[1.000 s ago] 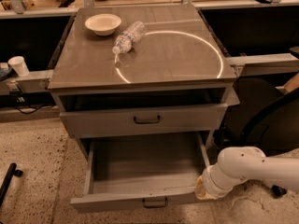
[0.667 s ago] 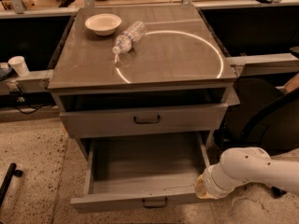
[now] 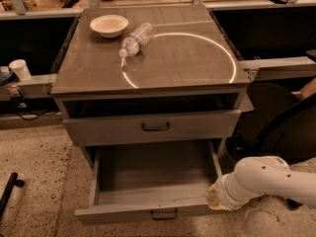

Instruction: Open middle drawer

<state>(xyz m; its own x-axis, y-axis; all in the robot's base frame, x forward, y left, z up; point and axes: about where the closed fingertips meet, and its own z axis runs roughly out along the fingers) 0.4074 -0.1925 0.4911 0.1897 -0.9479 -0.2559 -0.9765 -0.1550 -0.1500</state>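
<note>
Very little is changing over the last second. The middle drawer point(image 3: 148, 174) is sitting pulled well out of the cabinet, exactly as far as a moment ago, with its deep grey tray lying bare and its black loop handle point(image 3: 164, 215) showing at 6 o'clock of the view. The gripper point(image 3: 213, 200) is staying at the drawer's front right corner, at about 5 o'clock, touching or just beside the end of the front panel. Whether it is clenched or released, I cannot tell. The white arm point(image 3: 266, 179) behind it is drifting only a shade, reaching in from 4 o'clock.

Judging by that, the pull is looking finished: the drawer is standing open and nothing is drawing it further, so the task is appearing all but done, with only a withdrawal left.

Above it, the upper drawer point(image 3: 153, 127) is sitting nearly shut, a dark gap showing over its front.

The desk point(image 3: 187, 63) is carrying a shallow pale bowl point(image 3: 109, 25) at 11 o'clock and a clear plastic bottle point(image 3: 135, 38) lying on its side just beside it, toward 12. A bright ring of light point(image 3: 224, 48) is reflecting off the bare right half.

Around it, a white cup point(image 3: 19, 69) is standing on a ledge at 9 o'clock, a dark chair point(image 3: 276, 127) is sitting at 3 o'clock, and a black bar point(image 3: 9, 194) is lying on the speckled floor point(image 3: 39, 181) at 8 o'clock.
</note>
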